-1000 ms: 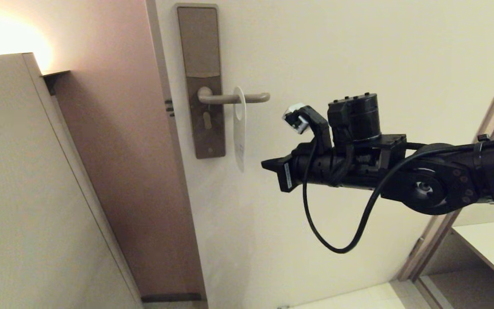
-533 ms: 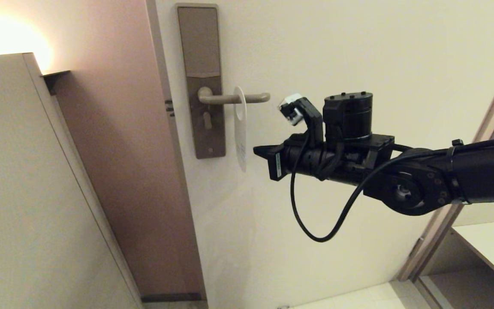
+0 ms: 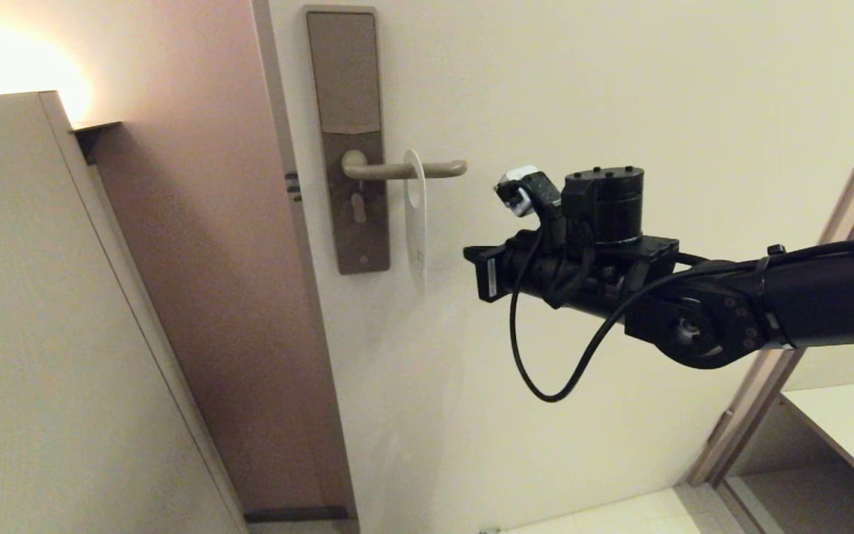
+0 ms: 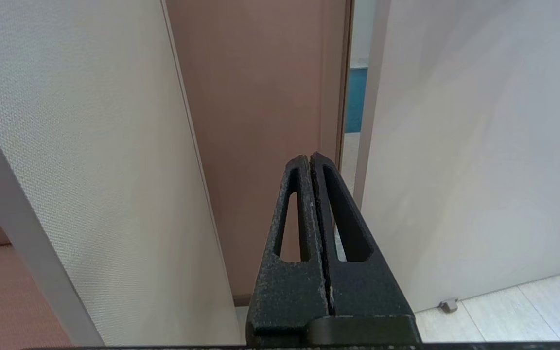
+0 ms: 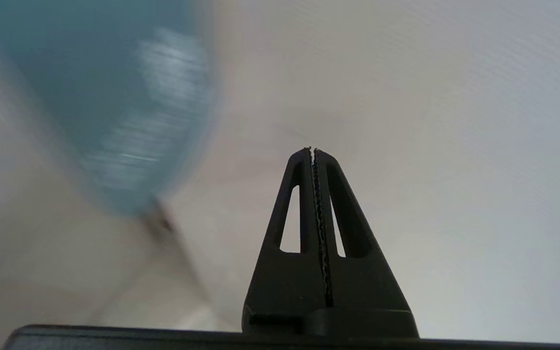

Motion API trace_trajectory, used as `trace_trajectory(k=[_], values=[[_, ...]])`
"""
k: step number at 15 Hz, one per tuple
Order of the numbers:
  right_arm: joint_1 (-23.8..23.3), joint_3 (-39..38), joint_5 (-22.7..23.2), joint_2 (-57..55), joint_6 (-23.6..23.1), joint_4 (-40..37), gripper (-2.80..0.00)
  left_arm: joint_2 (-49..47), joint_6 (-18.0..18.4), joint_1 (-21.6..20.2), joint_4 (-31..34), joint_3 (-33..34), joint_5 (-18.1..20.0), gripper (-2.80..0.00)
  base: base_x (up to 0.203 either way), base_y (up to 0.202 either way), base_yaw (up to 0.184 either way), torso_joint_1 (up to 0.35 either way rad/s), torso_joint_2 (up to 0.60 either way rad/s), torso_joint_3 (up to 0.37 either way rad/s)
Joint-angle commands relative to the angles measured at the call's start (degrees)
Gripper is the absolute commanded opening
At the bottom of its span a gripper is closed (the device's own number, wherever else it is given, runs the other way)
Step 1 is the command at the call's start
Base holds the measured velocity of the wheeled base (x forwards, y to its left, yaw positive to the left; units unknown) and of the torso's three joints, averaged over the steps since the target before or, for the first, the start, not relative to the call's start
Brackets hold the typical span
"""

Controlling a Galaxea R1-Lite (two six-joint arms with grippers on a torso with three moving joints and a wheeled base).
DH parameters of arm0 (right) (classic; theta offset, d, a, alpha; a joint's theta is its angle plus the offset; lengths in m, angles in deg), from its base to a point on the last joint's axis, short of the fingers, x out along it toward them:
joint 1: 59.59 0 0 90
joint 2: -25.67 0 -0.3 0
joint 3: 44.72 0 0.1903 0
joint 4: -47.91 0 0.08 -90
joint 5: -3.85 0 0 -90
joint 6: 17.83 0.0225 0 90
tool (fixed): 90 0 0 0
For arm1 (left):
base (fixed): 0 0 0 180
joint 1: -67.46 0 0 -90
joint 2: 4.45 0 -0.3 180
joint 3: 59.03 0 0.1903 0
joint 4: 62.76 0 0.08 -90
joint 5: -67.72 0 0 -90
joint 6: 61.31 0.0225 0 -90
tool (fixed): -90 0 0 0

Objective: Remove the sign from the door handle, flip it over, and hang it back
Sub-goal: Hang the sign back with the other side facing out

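My right tool (image 3: 471,256) closed, empty, near sign (image 3: 415,222) hanging on door handle (image 3: 405,170). My left tool (image 4: 310,158) closed, empty, parked.

Warm glow at head view's upper left, even soft light elsewhere, teal sign (image 5: 114,107) motion-blurred

Open gap between your right gripper (image 3: 471,257) and sign (image 3: 415,222); door (image 3: 583,89) close behind, handle (image 3: 405,170) juts out above.
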Motion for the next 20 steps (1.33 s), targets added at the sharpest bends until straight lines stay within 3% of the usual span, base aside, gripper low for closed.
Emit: trace_trajectory(k=[1, 4, 9, 14, 20], values=[[-1.62, -0.08, -1.75, 0.45, -0.05, -1.42, -2.8, 0.02, -0.01, 0.0, -0.01, 0.0, 0.02, -2.8, 0.0, 0.0, 0.0, 0.0, 0.0, 0.0], [-6.28, -1.32, -6.95, 2.86, -0.03, -4.48, -2.8, 0.02, 0.07, 0.0, -0.01, 0.0, 0.02, -2.8, 0.0, 0.0, 0.0, 0.0, 0.0, 0.0], [-15.58, -6.58, -11.82, 10.27, -0.09, -4.57, -2.8, 0.02, -0.01, 0.0, -0.01, 0.0, 0.02, -2.8, 0.0, 0.0, 0.0, 0.0, 0.0, 0.0], [-22.35, -15.71, -15.35, 21.87, -0.16, -4.79, -2.8, 0.02, -0.01, 0.0, -0.01, 0.0, 0.02, -2.8, 0.0, 0.0, 0.0, 0.0, 0.0, 0.0], [-28.45, -27.18, -18.07, 39.08, -0.46, -10.86, -2.8, 0.02, 0.07, 0.0, -0.01, 0.0, 0.02, -2.8, 0.0, 0.0, 0.0, 0.0, 0.0, 0.0]])
